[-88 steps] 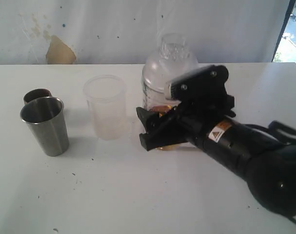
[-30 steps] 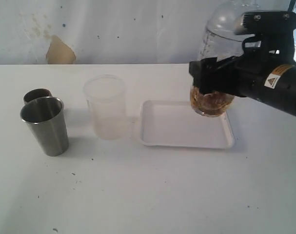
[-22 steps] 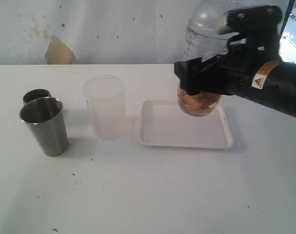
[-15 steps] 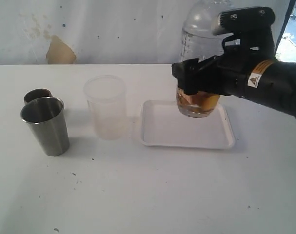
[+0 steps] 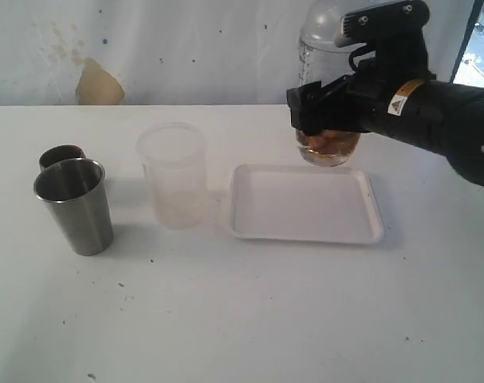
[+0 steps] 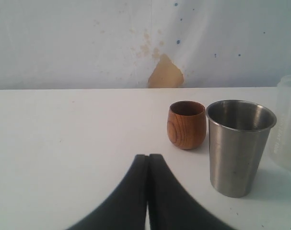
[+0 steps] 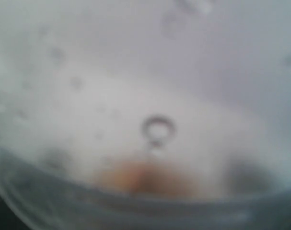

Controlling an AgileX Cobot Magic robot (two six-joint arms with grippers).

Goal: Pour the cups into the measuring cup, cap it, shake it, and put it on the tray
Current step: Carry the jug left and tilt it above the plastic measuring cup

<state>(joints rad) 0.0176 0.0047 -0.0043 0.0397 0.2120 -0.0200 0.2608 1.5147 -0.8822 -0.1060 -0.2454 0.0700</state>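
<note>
Exterior view: right pincer (image 5: 328, 126), spread wide, clamps measuring cup (image 5: 327, 150).

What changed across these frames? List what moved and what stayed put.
The right gripper, clamped around the measuring cup, raised it a little, from already well above the table. It swung the cup right, then back left and higher, and the brown liquid sloshed. The rising arm uncovered the tray. Nothing was let go. The steel tumbler, copper-brown cup and frosted tub stayed put.
</note>
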